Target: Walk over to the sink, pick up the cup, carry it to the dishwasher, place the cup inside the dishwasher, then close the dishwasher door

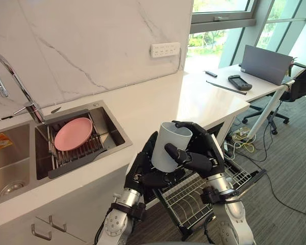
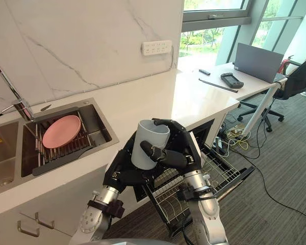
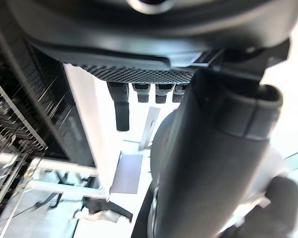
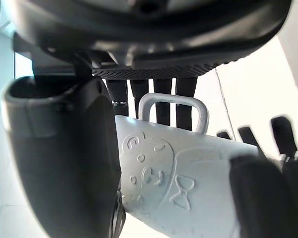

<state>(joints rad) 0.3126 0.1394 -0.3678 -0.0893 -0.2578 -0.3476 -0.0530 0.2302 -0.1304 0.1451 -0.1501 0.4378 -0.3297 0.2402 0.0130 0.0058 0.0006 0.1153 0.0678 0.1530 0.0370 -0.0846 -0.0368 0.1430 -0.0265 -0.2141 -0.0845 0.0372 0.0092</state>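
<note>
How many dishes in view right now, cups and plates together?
2. A pale cup gripped by the left hand and right hand; a pink plate on the drying rack in the sink. The dishwasher rack is partly hidden behind the hands.

No letters or numbers can be read anywhere. The cup (image 4: 174,173), clasped in the right hand (image 1: 201,153), bears only a raised bear face and bow. An orange-yellow patch (image 1: 0,142) in the sink (image 1: 117,133), well beyond the left hand (image 1: 143,173), is too small to read.
</note>
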